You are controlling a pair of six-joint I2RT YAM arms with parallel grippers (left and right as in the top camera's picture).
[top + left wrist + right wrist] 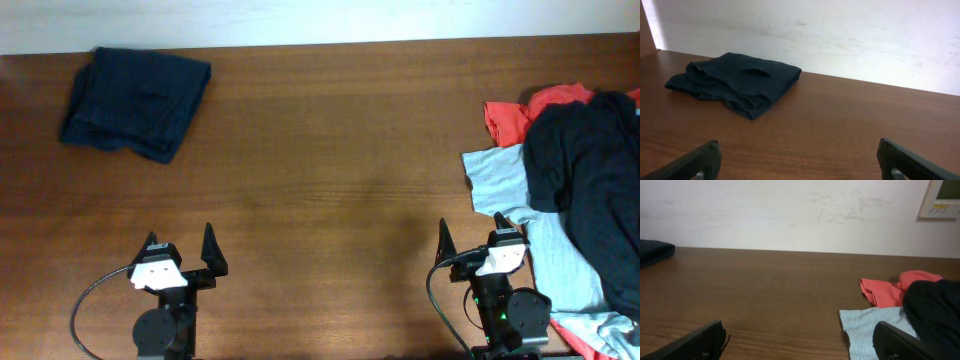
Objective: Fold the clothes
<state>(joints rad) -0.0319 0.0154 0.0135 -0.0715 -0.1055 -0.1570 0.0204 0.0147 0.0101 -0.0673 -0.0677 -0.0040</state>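
clothes (585, 165) heaped right side; folded navy shirt (135, 102) far left; left tool (180, 237), right tool (470, 226) spread wide, empty.

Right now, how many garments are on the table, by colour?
dark navy garment, folded: 1
black garment: 1
light blue-grey garment: 1
red-orange garment: 1
Total: 4 that I can tell; more may be hidden underneath.

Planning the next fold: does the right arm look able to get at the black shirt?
Likely yes: the black shirt lies uppermost and uncovered, close beside the open right gripper.
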